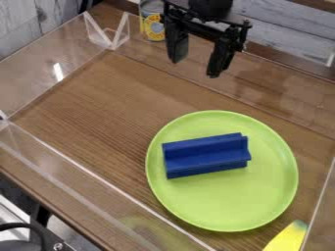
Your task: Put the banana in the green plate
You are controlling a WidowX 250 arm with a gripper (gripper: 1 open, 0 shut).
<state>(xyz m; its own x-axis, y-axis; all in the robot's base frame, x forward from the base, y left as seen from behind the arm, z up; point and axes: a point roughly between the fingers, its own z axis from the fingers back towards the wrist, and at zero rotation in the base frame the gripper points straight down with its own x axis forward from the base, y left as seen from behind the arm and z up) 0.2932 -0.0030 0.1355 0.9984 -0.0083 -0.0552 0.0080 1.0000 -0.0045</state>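
Banana (287, 238) lies just beside the green plate (170, 201), near the table's (105, 123) front edge, far from the wide-open, empty black gripper (198, 53); no lettering is readable.

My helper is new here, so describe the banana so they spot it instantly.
Find the big round lime-green plate holding a blue grooved block. Just outside its rim, at the picture's bottom edge, lies the small banana, partly cut off. Unlike the block, it is yellow.
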